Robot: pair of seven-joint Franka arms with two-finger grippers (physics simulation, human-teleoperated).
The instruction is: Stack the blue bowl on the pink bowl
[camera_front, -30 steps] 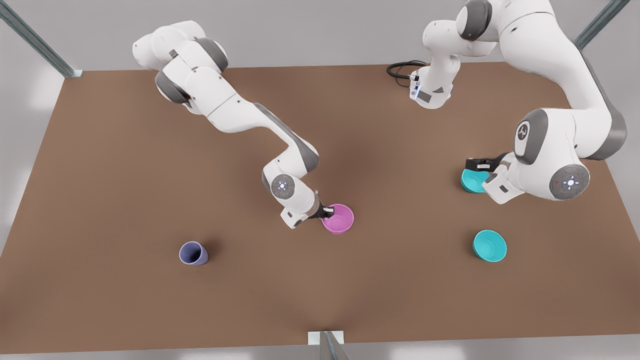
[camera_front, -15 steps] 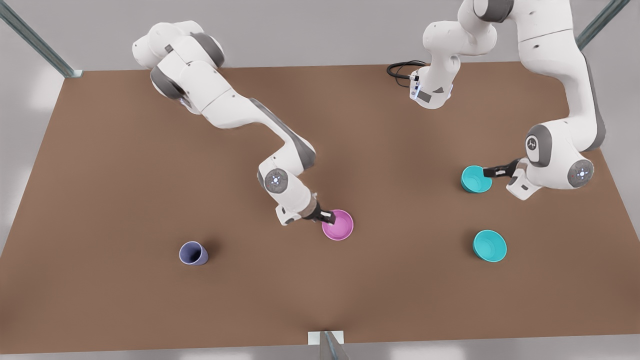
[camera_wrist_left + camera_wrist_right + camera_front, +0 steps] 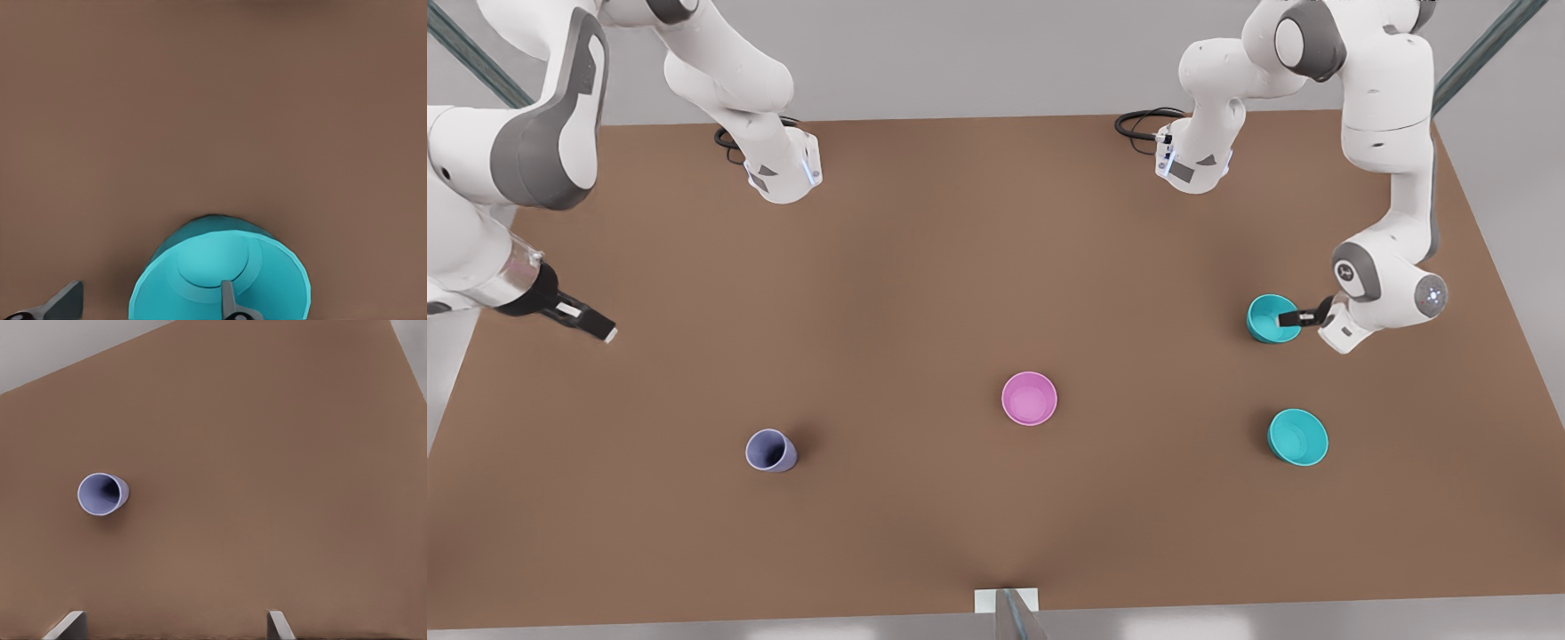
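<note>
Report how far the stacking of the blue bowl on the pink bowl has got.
Done: nothing stacked; the pink bowl sits alone mid-table. In hand: the left gripper straddles the blue bowl rim, one finger inside, fingers open, bowl on the table. The right gripper waits open at the front view's left edge. Left: grip, lift, carry, set into the pink bowl.
</note>
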